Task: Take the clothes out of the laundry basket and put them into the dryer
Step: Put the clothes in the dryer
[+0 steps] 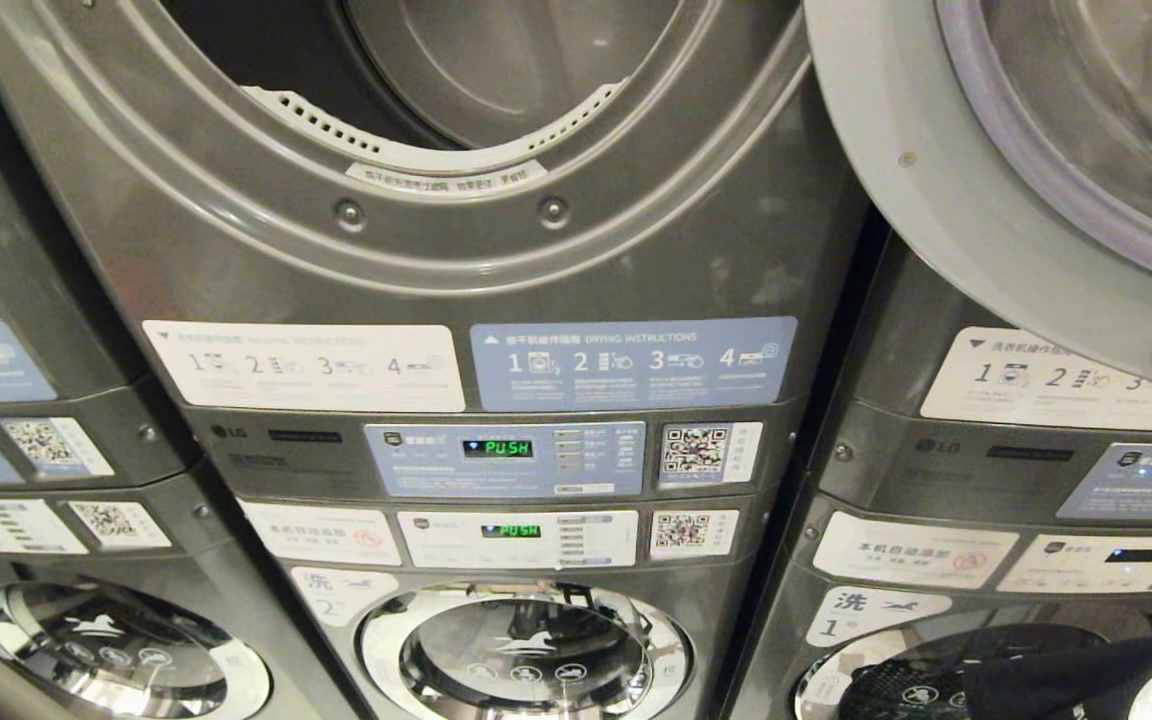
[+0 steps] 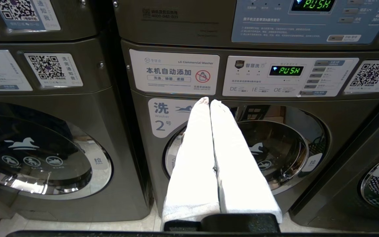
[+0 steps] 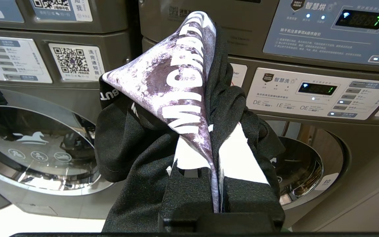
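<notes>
Black printed T-shirt (image 3: 163, 98) clamped in right pincer (image 3: 216, 138), held still below open dryer drum (image 1: 476, 70). Left pincer (image 2: 211, 102) closed, empty. Next, probably: lift garment through that opening, then release.

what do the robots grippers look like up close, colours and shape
Both match: the left gripper has two long, flat fingers wrapped in white, tapering to rounded tips, on a black block base. The right gripper shows the same white fingers and black base.

Dryer (image 1: 496, 250) door (image 1: 1016, 180) swung open right; black garment (image 1: 1066, 675) at lower right corner.
</notes>
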